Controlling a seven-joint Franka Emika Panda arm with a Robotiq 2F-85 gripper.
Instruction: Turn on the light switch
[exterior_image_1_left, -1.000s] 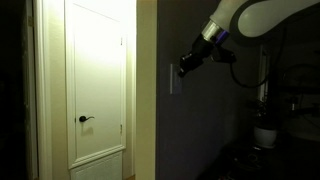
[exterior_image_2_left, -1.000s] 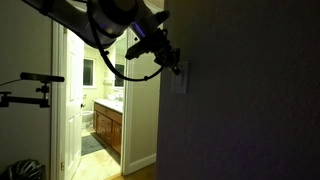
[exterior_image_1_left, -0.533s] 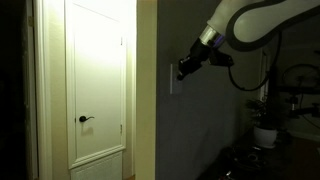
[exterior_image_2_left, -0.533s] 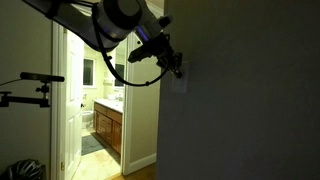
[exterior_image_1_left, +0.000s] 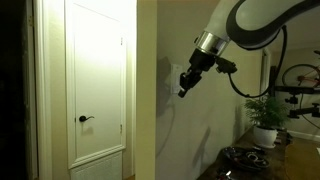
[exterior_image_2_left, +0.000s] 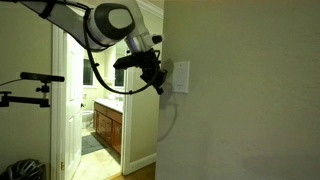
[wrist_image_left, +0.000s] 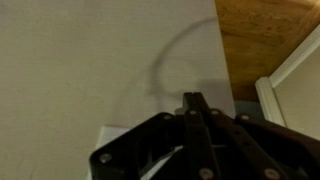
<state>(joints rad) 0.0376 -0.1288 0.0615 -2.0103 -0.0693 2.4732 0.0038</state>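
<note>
The light switch (exterior_image_1_left: 172, 76) is a small pale upright plate on the wall near its corner; it also shows in an exterior view (exterior_image_2_left: 181, 77). My gripper (exterior_image_1_left: 184, 89) is shut and empty, its tip just beside the plate's lower part, also in an exterior view (exterior_image_2_left: 161, 88). I cannot tell whether it touches the plate. In the wrist view the closed fingers (wrist_image_left: 192, 98) point at the lit wall, and the pale plate (wrist_image_left: 112, 132) lies partly hidden behind them.
A white door (exterior_image_1_left: 95, 80) with a black lever handle (exterior_image_1_left: 86, 119) stands beside the wall corner. A potted plant (exterior_image_1_left: 265, 116) sits on a counter. An open doorway shows a bathroom cabinet (exterior_image_2_left: 108, 126). A camera stand (exterior_image_2_left: 30, 78) is nearby.
The wall and room have turned much brighter. My gripper has dropped slightly, from the switch's upper part to beside its lower part.
</note>
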